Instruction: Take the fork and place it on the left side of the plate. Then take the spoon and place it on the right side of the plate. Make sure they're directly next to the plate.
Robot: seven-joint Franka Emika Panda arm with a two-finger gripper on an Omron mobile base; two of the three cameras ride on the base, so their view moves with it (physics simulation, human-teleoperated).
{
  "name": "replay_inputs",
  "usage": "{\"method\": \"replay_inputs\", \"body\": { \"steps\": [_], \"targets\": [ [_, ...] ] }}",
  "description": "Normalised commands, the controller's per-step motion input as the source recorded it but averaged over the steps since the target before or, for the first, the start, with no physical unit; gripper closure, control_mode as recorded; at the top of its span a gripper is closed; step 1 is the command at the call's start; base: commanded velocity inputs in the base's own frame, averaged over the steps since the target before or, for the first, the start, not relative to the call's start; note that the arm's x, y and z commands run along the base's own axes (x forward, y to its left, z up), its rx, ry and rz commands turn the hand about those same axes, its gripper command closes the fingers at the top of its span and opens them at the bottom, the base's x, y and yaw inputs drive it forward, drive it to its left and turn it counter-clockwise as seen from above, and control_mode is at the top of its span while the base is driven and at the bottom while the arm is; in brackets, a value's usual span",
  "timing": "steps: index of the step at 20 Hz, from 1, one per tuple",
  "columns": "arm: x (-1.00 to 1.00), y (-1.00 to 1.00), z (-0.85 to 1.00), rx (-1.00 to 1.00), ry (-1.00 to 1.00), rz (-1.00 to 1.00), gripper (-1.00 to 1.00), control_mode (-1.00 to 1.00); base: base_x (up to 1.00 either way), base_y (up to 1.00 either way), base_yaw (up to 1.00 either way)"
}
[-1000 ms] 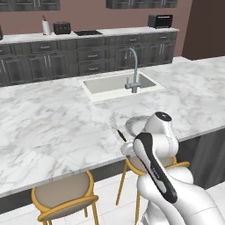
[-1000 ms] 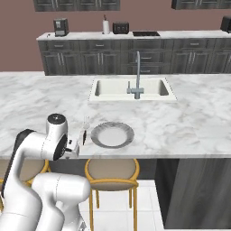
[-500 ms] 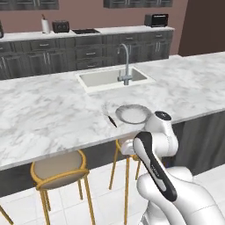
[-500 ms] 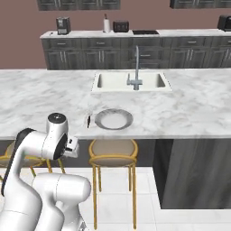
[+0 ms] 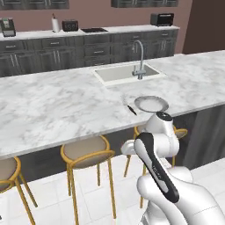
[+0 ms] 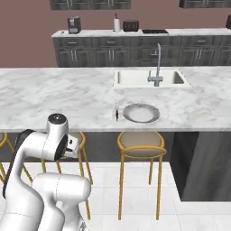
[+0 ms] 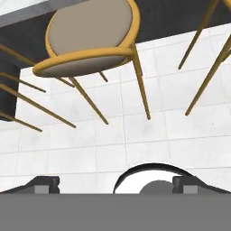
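Plate: I see the plate lying flat on the marble island counter, near its front edge, with the sink at about 12 o'clock from it in the right base view.
Fork: the fork lies on the counter just beside the plate, at about 9 o'clock from it in both base views; I make out its dark handle pointing toward the counter's front edge. Whether it touches the rim I cannot tell.
Spoon: too small for me to pick out on the marble with any certainty.
Gripper: in the hand view my gripper looks down at the white tiled floor, its two dark tips standing far apart at the bottom corners with nothing between them. It holds nothing.
Arm: folded in front of the island, above counter height, well apart from the plate and the fork.
Stools: a tan-seated stool with yellow legs sits at 11 o'clock in the hand view. In the right base view I see another stool under the counter edge, at 6 o'clock from the plate.
Faucet: the faucet stands at the near side of the sink basin.
Back wall: dark cabinets run along it, with small appliances on top.
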Motion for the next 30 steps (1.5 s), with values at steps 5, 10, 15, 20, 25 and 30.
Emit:
{"method": "replay_inputs", "body": {
  "steps": [5,10,15,20,25,30],
  "targets": [
    [0.0,0.0,0.0,0.0,0.0,0.0,-1.0,1.0,0.08,0.94,0.0],
    [0.0,0.0,0.0,0.0,0.0,0.0,-1.0,1.0,0.11,0.94,0.0],
    [0.0,0.0,0.0,0.0,0.0,0.0,-1.0,1.0,0.0,0.94,0.02],
    [0.0,0.0,0.0,0.0,0.0,0.0,-1.0,1.0,0.0,0.94,0.01],
    [0.0,0.0,0.0,0.0,0.0,0.0,-1.0,1.0,0.0,0.94,0.0],
    [0.0,0.0,0.0,0.0,0.0,0.0,-1.0,1.0,0.03,0.94,0.0]
  ]
}}
